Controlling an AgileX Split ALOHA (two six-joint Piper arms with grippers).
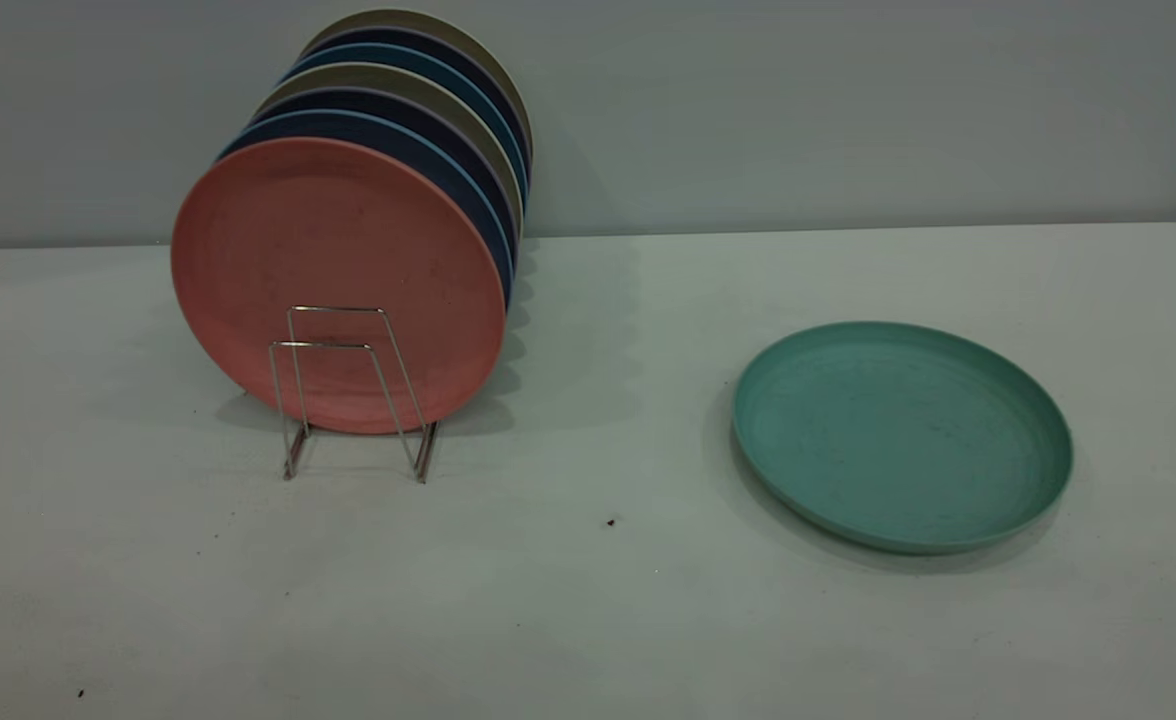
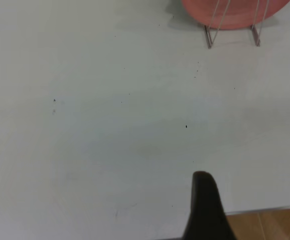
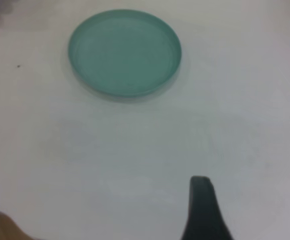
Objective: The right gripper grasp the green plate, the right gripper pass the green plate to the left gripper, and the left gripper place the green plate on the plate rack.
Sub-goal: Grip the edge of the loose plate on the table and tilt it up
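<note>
Right hand (image 3: 201, 210), grip state unclear, sits well apart from the flat-lying green plate (image 3: 124, 52).

Pale table (image 1: 588, 600) (speckled), grey wall (image 1: 848, 100)

One green plate (image 1: 903, 435), one plate rack (image 1: 353, 395), one pink plate (image 1: 338, 285).

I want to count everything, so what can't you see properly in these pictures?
- Back plates: exterior view, the salmon-pink plate covers all but their rims.
- Plate rack: its rear loops hide behind the plates.
- Left pincer and right pincer: each wrist view's edge crops all but one finger.
- Green plate: underside hidden against the table.
</note>
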